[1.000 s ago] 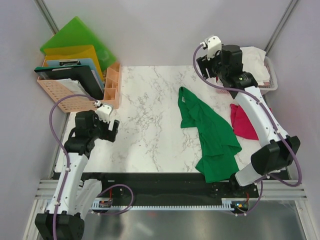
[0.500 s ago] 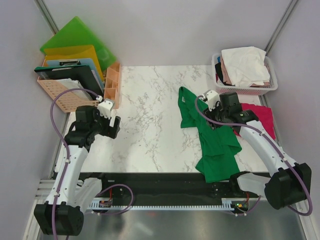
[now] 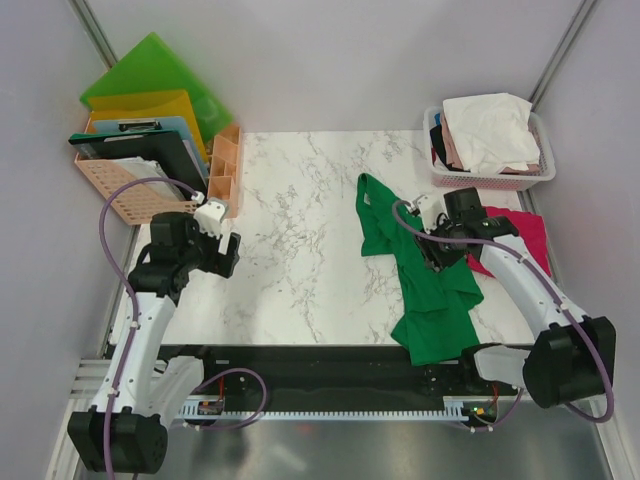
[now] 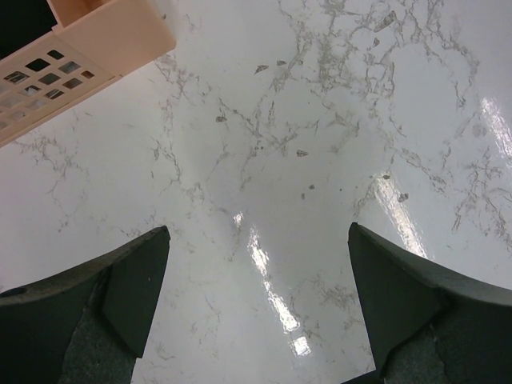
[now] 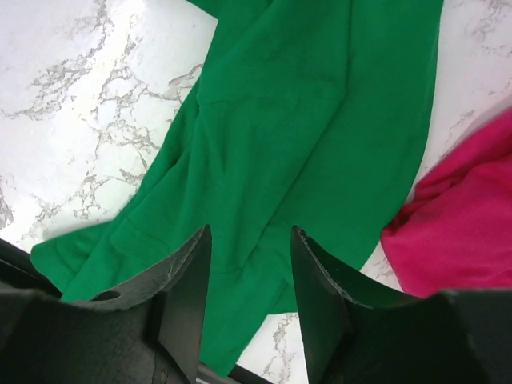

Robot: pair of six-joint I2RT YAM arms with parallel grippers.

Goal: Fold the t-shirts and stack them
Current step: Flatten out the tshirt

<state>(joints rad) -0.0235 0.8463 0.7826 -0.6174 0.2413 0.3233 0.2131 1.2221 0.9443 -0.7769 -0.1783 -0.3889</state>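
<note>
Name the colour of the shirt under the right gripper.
The t-shirt is deep green; clearest in right wrist view.

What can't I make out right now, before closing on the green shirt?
- Exactly where the right gripper will touch the green t-shirt: jaws stand apart over it, but the right wrist view gives no depth, and from above the gripper body covers the tips.
- Magenta t-shirt: the right arm crosses it from above; the right wrist frame edge cuts it.
- Basket contents under the white cloth: covered, top view.
</note>
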